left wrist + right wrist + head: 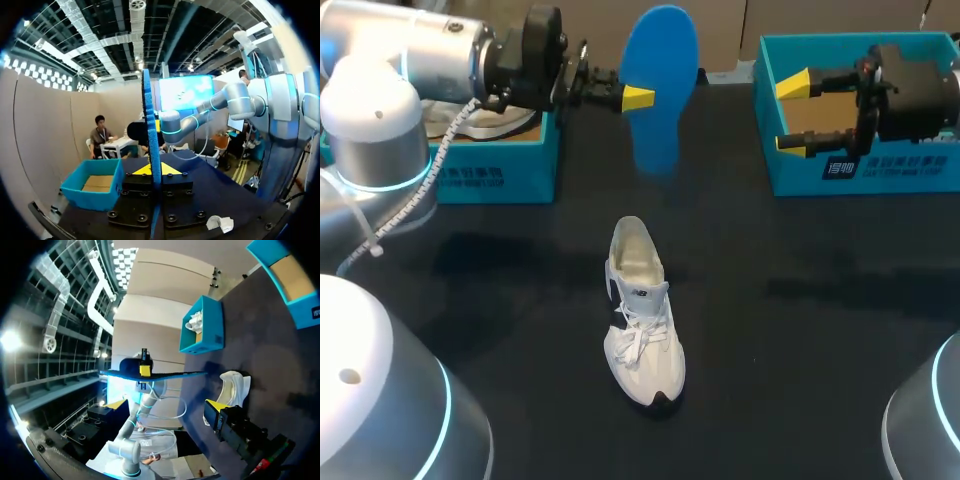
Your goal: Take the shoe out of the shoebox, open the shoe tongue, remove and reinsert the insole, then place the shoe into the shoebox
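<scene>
- The left box [510, 165] sits at the worktop's [800, 330] far left corner, with a white shoe [490, 120] in it.
- The right box [880, 175] sits at the far right corner. Only its brown cardboard floor shows inside.
- The other shoe [642, 320] is in neither box. It stands upright at the middle of the worktop, toe toward the near edge, laces loose and mouth wide open.
- The left arm comes in level over the left box, with the left gripper [645, 97] just past the box's inner wall.
- Its fingers are clamped on the blue insole [660, 80], one on each face. The insole is held upright in the air between the two boxes, clear of the worktop. In the left wrist view it runs edge-on [150, 130] between the yellow tips.
- The right arm reaches in level over the right box, and the right gripper [792, 114] points toward the insole.
- Its fingers are spread wide apart and hold nothing. One tip is over the box's inner rim and the other over its floor.
</scene>
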`<state>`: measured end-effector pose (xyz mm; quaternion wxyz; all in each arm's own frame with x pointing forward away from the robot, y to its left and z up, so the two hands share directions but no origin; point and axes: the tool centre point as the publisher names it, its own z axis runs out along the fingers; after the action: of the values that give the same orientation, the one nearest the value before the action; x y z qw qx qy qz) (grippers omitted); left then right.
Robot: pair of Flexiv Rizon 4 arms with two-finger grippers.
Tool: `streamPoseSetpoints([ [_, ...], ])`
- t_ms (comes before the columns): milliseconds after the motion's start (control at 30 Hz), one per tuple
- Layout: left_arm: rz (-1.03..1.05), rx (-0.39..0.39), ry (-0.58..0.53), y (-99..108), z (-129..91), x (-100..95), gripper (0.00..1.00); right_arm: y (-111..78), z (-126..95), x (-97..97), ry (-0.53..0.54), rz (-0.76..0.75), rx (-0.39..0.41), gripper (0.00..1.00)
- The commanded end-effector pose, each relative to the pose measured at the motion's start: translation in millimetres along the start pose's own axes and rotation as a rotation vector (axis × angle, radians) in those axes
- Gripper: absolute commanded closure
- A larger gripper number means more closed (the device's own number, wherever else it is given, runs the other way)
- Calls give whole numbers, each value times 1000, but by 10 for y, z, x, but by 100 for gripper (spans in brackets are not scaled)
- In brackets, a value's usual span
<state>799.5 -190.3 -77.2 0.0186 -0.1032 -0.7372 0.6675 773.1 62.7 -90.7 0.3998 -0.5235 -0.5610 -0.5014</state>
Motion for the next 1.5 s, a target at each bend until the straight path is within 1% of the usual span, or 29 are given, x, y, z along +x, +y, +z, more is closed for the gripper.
streamPoseSetpoints([
  [33, 29, -5, -1, -16, -10, 11, 100, 9, 21, 1, -1, 1, 0, 0],
  [67, 29, -5, -1, -16, -10, 11, 100, 9, 21, 1, -1, 1, 0, 0],
  [100, 33, 51, -11, -8, -20, 2, 100, 9, 21, 1, -1, 1, 0, 0],
  [133, 117, 72, -19, 0, -30, -2, 100, 9, 21, 1, -1, 1, 0, 0],
  [167, 203, 67, -12, 12, -30, 7, 100, 9, 21, 1, -1, 1, 0, 0],
  [200, 256, 88, 7, 21, -31, 18, 100, 9, 21, 1, -1, 1, 0, 0],
  [267, 392, 87, 17, 25, -24, 46, 100, 9, 21, 1, -1, 1, 0, 0],
  [300, 407, 108, 25, 18, -23, 55, 100, 9, 21, 1, -1, 1, 0, 0],
  [333, 443, 105, 15, 9, -22, 52, 100, 9, 21, 1, -1, 1, 0, 0],
  [400, 554, 123, 18, -31, -16, 52, 100, 9, 21, 1, -1, 1, 0, 0],
  [433, 610, 114, 6, -37, -14, 53, 100, 9, 21, 1, -1, 1, 0, 0],
  [467, 674, 133, 8, -48, -11, 63, 100, 9, 21, 1, -1, 1, 0, 0],
  [500, 765, 107, 0, -51, -14, 71, 100, 9, 21, 1, -1, 1, 0, 0],
  [567, 870, 132, -17, -81, -16, 97, 100, 9, 21, 1, -1, 1, 0, 0],
  [600, 914, 125, -29, -91, -15, 105, 100, 9, 21, 1, -1, 1, 0, 0],
  [633, 1010, 140, -34, -127, -12, 147, 100, 9, 21, 1, -1, 1, 0, 0],
  [700, 1180, 113, -104, -145, -5, 168, 100, 9, 21, 1, -1, 1, 0, 0],
  [733, 1302, 86, -158, -146, -4, 182, 100, 9, 21, 1, -1, 1, 0, 0],
  [767, 1466, 18, -184, -114, 21, 182, 100, 9, 21, 1, -1, 1, 0, 0],
  [800, 1508, 27, -164, -95, 28, 194, 100, 9, 21, 1, -1, 1, 0, 0],
  [833, 1552, -5, -186, -80, 41, 185, 100, 9, 21, 1, -1, 1, 0, 0],
  [1500, 1552, -5, -186, -80, 41, 185, 100, 9, 21, 1, -1, 1, 0, 0],
])
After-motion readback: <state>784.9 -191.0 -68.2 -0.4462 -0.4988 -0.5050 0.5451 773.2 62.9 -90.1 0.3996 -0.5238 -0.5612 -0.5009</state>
